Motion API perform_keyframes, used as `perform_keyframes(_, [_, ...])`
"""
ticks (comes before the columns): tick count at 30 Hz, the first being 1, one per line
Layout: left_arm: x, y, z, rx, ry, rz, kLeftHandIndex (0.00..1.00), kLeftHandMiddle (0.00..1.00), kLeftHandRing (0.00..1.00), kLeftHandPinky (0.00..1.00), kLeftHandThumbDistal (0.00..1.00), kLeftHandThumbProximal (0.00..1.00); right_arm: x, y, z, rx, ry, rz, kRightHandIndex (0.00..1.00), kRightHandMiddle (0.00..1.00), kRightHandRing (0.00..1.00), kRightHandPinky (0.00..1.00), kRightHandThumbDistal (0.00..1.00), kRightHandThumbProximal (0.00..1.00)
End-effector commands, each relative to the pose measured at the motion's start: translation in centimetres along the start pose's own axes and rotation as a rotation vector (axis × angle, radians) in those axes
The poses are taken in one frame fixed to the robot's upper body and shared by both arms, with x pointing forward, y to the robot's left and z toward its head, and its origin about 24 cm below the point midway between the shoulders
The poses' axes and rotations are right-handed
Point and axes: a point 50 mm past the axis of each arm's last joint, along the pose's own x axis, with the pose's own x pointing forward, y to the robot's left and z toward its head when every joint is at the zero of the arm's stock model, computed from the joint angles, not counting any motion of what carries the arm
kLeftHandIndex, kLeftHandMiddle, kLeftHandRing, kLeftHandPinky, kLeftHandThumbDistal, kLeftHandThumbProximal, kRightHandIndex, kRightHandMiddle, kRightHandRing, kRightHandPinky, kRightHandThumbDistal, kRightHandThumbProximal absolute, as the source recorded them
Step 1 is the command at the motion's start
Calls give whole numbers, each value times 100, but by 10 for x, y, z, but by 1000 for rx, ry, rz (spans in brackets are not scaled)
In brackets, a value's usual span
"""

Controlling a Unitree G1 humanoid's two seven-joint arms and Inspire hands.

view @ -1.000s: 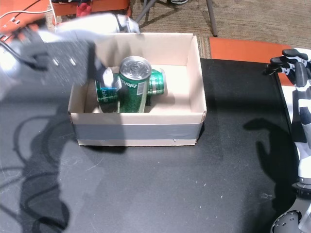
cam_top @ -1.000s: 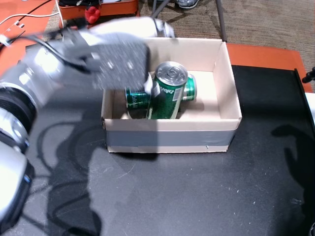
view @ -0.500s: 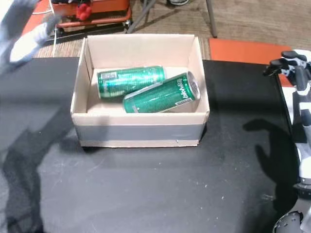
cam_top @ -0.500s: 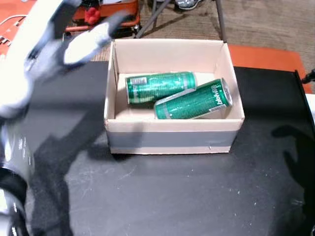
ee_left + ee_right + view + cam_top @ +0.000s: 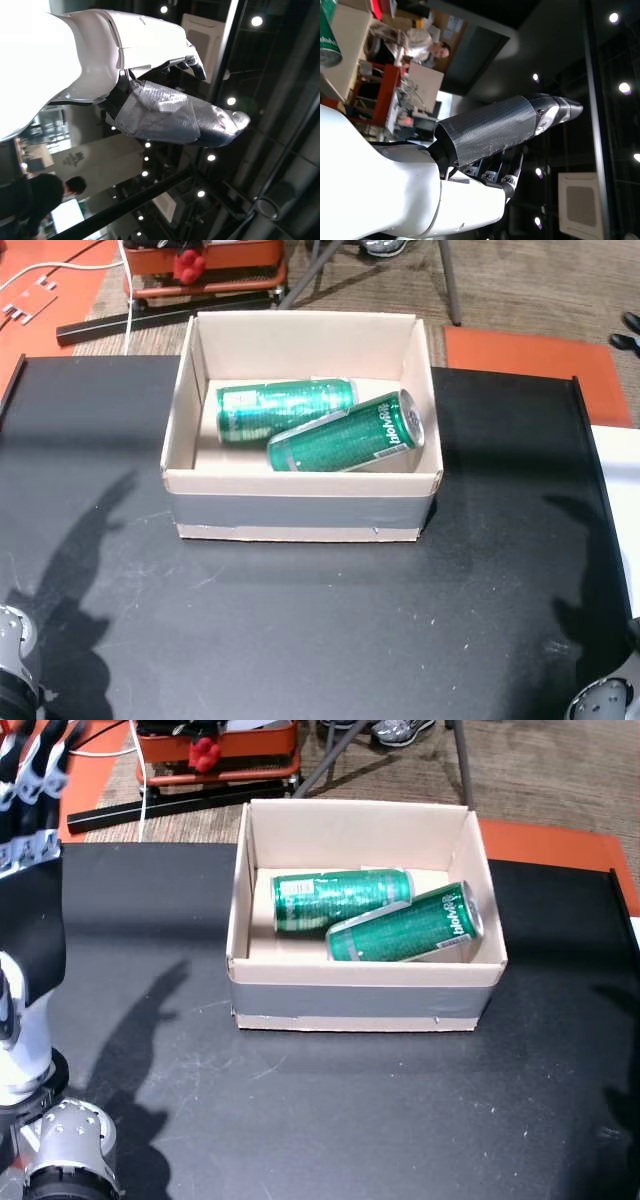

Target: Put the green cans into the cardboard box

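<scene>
open tan cardboard box [image 5: 365, 995] near desk [image 5: 330, 1120] far edge | two green metal cans [image 5: 345, 444] lying inside, touching | left hand [image 5: 165, 112] empty, fingers extended | right hand [image 5: 495, 135] empty, fingers extended

Both arms are raised, the left hand [image 5: 170, 112] and right hand [image 5: 495, 137] empty with fingers extended.

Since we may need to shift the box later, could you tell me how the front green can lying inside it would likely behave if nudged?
The front green can lies on its side, so it would probably roll, though the other can and the cardboard box wall would stop it soon. Its smooth, shiny surface looks slippery. Whether it is full or empty cannot be told.
</scene>
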Motion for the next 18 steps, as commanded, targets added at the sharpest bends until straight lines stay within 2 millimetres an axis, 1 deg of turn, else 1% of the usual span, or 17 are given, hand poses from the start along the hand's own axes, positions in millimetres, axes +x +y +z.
perform_keyframes(1, [-4, 0, 1, -11, -6, 9, 97, 96, 97, 90, 65, 68, -5, 0, 2, 11, 1, -9, 63, 68, 74, 78, 95, 69])
perform_keyframes(2, [-4, 0, 0, -26, -1, 6, 97, 96, 97, 91, 69, 69, -6, 1, 2, 13, 5, -10, 63, 68, 74, 77, 97, 69])
perform_keyframes(3, [-4, 1, -2, -37, 7, 2, 97, 96, 98, 91, 72, 69, -7, 1, 3, 13, 10, -10, 63, 67, 73, 77, 96, 69])
perform_keyframes(4, [-4, 1, -3, -51, 18, -3, 97, 96, 98, 91, 70, 69, -8, 1, 3, 12, 14, -9, 63, 67, 73, 77, 95, 69])
perform_keyframes(5, [-5, 1, -4, -62, 28, -2, 97, 96, 98, 91, 72, 68, -9, 2, 3, 13, 18, -8, 63, 67, 72, 77, 95, 68])
perform_keyframes(6, [-6, 2, -5, -69, 36, 0, 97, 96, 98, 90, 71, 69, -9, 2, 3, 16, 21, -5, 63, 66, 72, 77, 93, 67])
perform_keyframes(7, [-7, 2, -6, -70, 45, 1, 98, 97, 99, 90, 71, 71, -10, 3, 4, 20, 23, -2, 63, 66, 72, 77, 91, 66])
perform_keyframes(9, [-9, 3, -6, -81, 59, 3, 99, 98, 100, 90, 68, 72, -11, 3, 4, 25, 28, 2, 64, 66, 72, 77, 90, 65])
perform_keyframes(10, [-10, 3, -7, -97, 59, 8, 99, 99, 100, 91, 66, 71, -11, 3, 4, 31, 30, 5, 64, 67, 72, 77, 89, 63])
perform_keyframes(11, [-10, 4, -8, -115, 57, 13, 100, 99, 100, 91, 66, 70, -11, 3, 4, 35, 31, 7, 64, 67, 72, 77, 89, 63])
perform_keyframes(14, [-9, 5, -10, -147, 47, 28, 100, 99, 100, 91, 65, 72, -10, 4, 3, 35, 32, 6, 63, 66, 71, 77, 94, 64])
perform_keyframes(15, [-9, 5, -10, -155, 45, 30, 100, 99, 100, 91, 65, 72, -10, 4, 3, 38, 32, 5, 63, 66, 71, 76, 96, 64])
perform_keyframes(16, [-9, 5, -10, -163, 43, 30, 100, 99, 100, 91, 65, 71, -10, 5, 3, 42, 31, 5, 62, 65, 71, 76, 95, 63])
perform_keyframes(18, [-9, 6, -10, -177, 39, 29, 100, 99, 100, 90, 70, 69, -9, 5, 3, 45, 30, 7, 62, 65, 71, 76, 91, 63])
